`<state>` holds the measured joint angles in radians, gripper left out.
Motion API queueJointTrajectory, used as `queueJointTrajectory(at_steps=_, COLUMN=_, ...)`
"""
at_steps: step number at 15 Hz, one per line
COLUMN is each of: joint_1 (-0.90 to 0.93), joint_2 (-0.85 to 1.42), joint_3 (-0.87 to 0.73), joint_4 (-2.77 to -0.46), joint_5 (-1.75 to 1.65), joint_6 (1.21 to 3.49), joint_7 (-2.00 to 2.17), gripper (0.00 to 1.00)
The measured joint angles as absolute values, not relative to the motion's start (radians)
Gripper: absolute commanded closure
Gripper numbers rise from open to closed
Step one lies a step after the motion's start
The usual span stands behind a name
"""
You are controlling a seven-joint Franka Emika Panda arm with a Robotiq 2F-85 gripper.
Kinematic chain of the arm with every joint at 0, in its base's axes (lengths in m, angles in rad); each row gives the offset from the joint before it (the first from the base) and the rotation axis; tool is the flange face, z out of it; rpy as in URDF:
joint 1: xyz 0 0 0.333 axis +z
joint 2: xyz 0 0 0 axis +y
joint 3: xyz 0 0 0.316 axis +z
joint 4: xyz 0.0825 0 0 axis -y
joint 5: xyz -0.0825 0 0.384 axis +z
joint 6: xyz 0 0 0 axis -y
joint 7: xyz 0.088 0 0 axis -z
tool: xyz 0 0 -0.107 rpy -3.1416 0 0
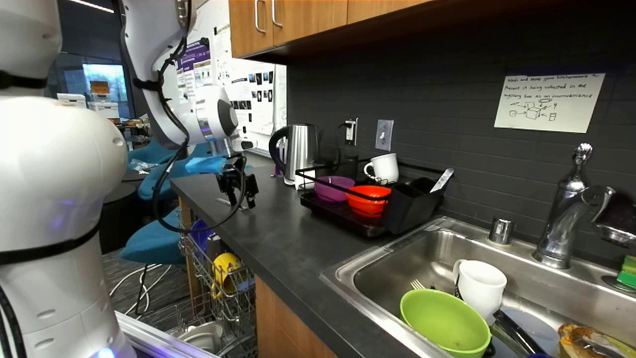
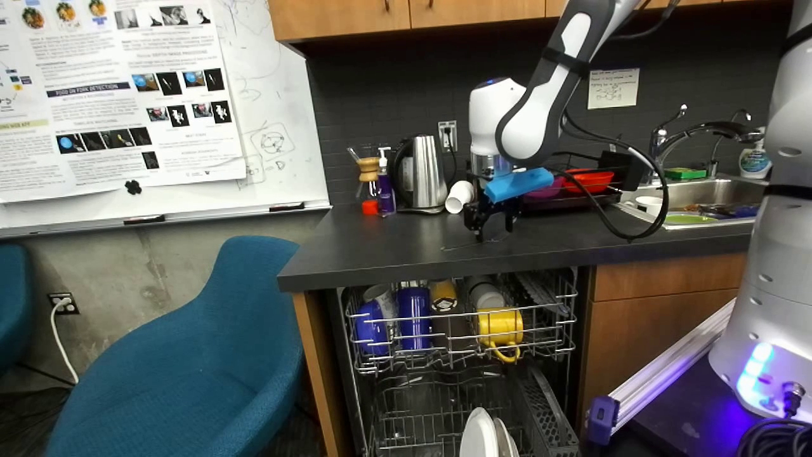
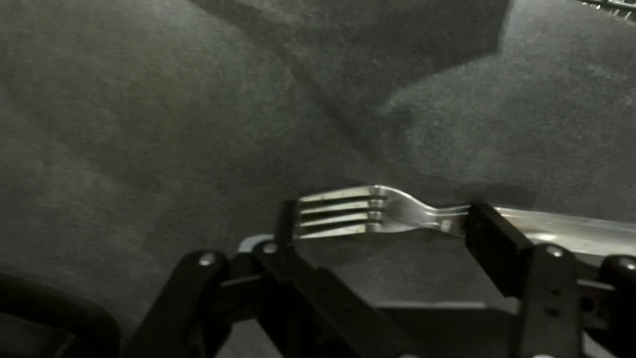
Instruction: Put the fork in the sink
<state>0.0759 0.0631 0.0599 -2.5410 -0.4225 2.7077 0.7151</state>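
Note:
A silver fork (image 3: 405,211) lies flat on the dark counter (image 1: 293,258). In the wrist view its tines point left and its handle runs out of view at the right edge. My gripper (image 3: 387,223) is open above the fork. One finger is at the tine tips and the other crosses in front of the handle. I cannot tell whether the fingers touch the fork. In both exterior views the gripper (image 1: 242,199) (image 2: 495,231) hangs low over the counter's end. The fork shows only as a thin line (image 1: 226,202) (image 2: 458,247). The metal sink (image 1: 365,303) is at the counter's opposite end.
A black dish rack (image 1: 343,219) with a purple bowl (image 1: 334,189) and red bowl (image 1: 367,199) stands between gripper and sink. A steel kettle (image 1: 300,151) stands behind the gripper. The sink holds a green bowl (image 1: 444,318) and white mug (image 1: 481,286). An open dishwasher rack (image 2: 463,317) is below.

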Motion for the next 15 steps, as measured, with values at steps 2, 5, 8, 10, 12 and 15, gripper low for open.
queueJointTrajectory(at_steps=2, joint_1=0.077, joint_2=0.059, joint_3=0.060, joint_4=-2.537, joint_5=-0.423, joint_6=2.708, joint_7=0.715, gripper=0.60)
queueJointTrajectory(at_steps=5, joint_1=0.078, joint_2=0.057, joint_3=0.060, joint_4=-2.535, joint_5=-0.423, joint_6=2.709, joint_7=0.715, gripper=0.83)
queueJointTrajectory(at_steps=8, joint_1=0.079, joint_2=0.054, joint_3=0.060, joint_4=-2.532, joint_5=-0.423, joint_6=2.710, joint_7=0.715, gripper=0.93)
queueJointTrajectory(at_steps=10, joint_1=0.080, joint_2=0.052, joint_3=0.060, joint_4=-2.532, joint_5=-0.423, joint_6=2.712, joint_7=0.715, gripper=0.96)
queueJointTrajectory(at_steps=12, joint_1=0.080, joint_2=0.048, joint_3=0.060, joint_4=-2.532, joint_5=-0.422, joint_6=2.720, joint_7=0.716, gripper=0.95)
queueJointTrajectory(at_steps=15, joint_1=0.081, joint_2=0.040, joint_3=0.060, joint_4=-2.535, joint_5=-0.410, joint_6=2.747, joint_7=0.715, gripper=0.96)
